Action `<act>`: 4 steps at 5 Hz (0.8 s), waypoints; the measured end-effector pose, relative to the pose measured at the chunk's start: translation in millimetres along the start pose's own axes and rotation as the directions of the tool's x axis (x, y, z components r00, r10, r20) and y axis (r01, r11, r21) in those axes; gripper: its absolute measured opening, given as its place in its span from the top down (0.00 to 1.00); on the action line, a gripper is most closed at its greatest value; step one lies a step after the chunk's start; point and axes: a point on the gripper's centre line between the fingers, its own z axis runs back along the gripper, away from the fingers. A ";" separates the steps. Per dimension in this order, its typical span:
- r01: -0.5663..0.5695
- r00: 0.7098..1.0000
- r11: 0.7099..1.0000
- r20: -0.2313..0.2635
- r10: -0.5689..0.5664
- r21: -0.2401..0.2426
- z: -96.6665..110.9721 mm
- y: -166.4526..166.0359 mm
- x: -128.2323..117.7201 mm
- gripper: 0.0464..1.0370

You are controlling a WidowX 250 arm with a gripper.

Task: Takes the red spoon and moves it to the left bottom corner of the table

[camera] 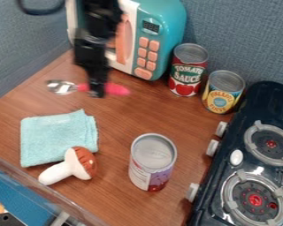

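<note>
- The wooden table (126,117) slants across the frame; its lower-left part is where the spoon should end up.
- The black arm (97,46) hangs in from the top edge, left of centre, in front of the toy microwave (166,22). Its gripper (97,93) is at the middle of the spoon, upper left of the frame. It is closed on the handle.
- The folded light-blue cloth (55,137) sits at left, below the spoon, with the toy mushroom (70,167) by its lower right edge. Both are near the likely route, so a low carry could snag them.
- The red spoon (117,89) lies crosswise at the gripper, metal bowl to the left, handle to the right. The step in hand is the carry, with the spoon gripped and lifted; the placing is not done.
- Next, the move calls for keeping a sure grip on the handle, a height that clears the cloth, a carry down and left, then a low, gentle release.
</note>
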 end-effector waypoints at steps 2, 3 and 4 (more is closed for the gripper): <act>-0.468 0.884 0.883 0.021 0.468 0.040 -15.9 -20.1 91.2 0.67; -0.675 0.737 0.732 0.064 0.672 0.090 -26.5 -30.7 111.7 0.67; -0.782 0.622 0.609 0.125 0.773 0.130 -43.6 -27.6 119.0 0.67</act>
